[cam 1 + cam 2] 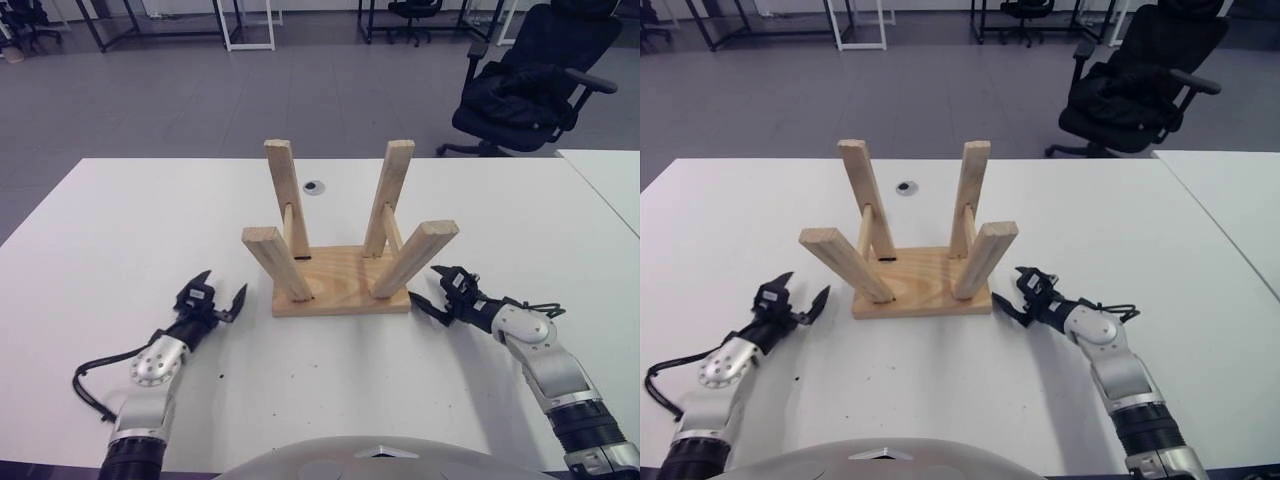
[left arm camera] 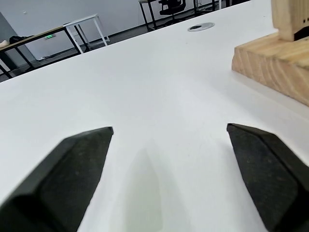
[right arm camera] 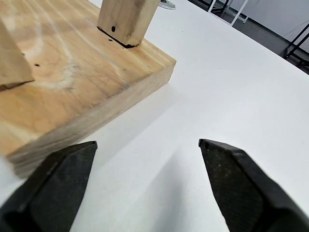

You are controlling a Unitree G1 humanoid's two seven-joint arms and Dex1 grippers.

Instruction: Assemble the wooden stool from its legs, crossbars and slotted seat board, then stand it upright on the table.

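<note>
stool (image 1: 340,270) inverted, flip pending

head views: it is seen resting on the table (image 1: 120,230) (legs (image 1: 283,190) up). left wrist view: left gripper (image 2: 169,128) is held wide, empty, near the seat board (image 2: 270,67). right wrist view: right gripper (image 3: 147,142) is spread wide beside it. legs could be pulled loose if flipped by one.

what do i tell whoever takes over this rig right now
Left tool: open, empty, low over the table, left of the stool.
Right tool: open, empty, close by the right edge of the seat board.
Stool: upside down mid-table, seat board flat, four legs pointing up; thin pieces between them look like the crossbars.
Done: assembly, as far as I can see.
Left: turn it over and stand it upright on the table.
</note>
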